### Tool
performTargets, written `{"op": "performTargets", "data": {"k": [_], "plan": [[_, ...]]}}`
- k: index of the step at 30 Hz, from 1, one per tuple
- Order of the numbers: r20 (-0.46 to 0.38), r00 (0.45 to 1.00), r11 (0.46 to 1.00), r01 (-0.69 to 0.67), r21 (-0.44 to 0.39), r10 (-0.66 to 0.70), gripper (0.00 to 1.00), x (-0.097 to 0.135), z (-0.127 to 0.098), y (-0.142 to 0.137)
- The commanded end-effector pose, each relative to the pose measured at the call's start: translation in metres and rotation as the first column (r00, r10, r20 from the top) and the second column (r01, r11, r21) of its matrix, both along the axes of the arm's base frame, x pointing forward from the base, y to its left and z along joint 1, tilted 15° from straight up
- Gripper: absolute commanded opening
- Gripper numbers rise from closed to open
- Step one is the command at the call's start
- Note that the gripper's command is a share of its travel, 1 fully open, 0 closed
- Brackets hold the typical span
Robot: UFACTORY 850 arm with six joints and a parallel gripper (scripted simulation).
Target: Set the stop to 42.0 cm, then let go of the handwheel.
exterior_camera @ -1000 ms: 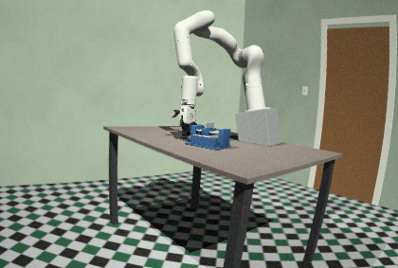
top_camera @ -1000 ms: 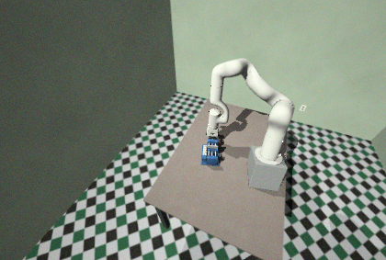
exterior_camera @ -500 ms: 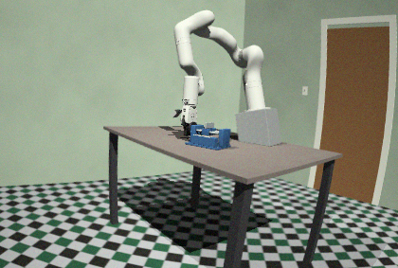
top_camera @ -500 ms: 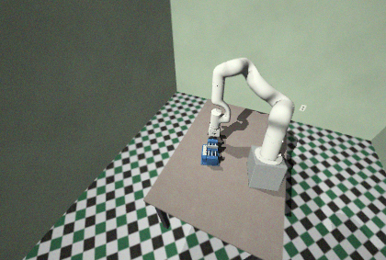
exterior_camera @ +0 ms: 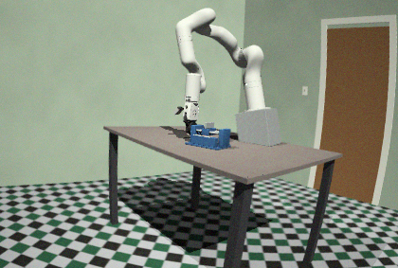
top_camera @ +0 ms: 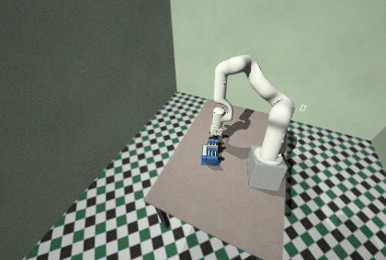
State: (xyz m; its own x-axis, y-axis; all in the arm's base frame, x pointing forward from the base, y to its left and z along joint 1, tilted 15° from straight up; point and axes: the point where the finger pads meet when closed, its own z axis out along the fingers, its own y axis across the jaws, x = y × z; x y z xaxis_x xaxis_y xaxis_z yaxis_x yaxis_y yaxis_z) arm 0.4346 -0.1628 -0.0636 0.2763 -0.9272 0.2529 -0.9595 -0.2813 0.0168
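clearly the gripper (exterior_camera: 189, 124) was closed on something at the far end of the blue stop fixture (exterior_camera: 208, 138), and by its position that was most likely the handwheel, though the wheel itself was too small and too hidden behind the fingers to make out in either view. the jaws stood nearly together, clamped on that part rather than shut on nothing. the fixture sat on the table (exterior_camera: 265, 157) near its middle, a short way from the grey pedestal (exterior_camera: 258, 127) that carried the arm, with its long axis running away from the gripper; that layout let the wrist come straight down at one end and turn the wheel without crossing the slide. a small grey block (exterior_camera: 208, 124) showed just above the blue body, probably the stop, but its reading could not be judged.

the arm (exterior_camera: 227, 40) rose from the pedestal, arched high over the table, and dropped its last link almost vertically, so the gripper pointed down at the fixture's end. in the top view the gripper (top_camera: 215, 137) hung directly over the near-wall end of the fixture (top_camera: 210, 152). my judgement was that setting was under way or finishing, and release was not yet done.
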Motion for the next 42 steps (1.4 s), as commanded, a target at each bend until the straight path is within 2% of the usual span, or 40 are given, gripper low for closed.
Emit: {"op": "performTargets", "data": {"k": [1, 42], "plan": [[0.001, 1.000, 1.000, 0.000, 0.000, 0.000, 0.06, -0.002, 0.007, 0.001], [0.001, 1.000, 1.000, 0.000, 0.000, 0.000, 0.06, 0.001, 0.022, 0.006]]}}
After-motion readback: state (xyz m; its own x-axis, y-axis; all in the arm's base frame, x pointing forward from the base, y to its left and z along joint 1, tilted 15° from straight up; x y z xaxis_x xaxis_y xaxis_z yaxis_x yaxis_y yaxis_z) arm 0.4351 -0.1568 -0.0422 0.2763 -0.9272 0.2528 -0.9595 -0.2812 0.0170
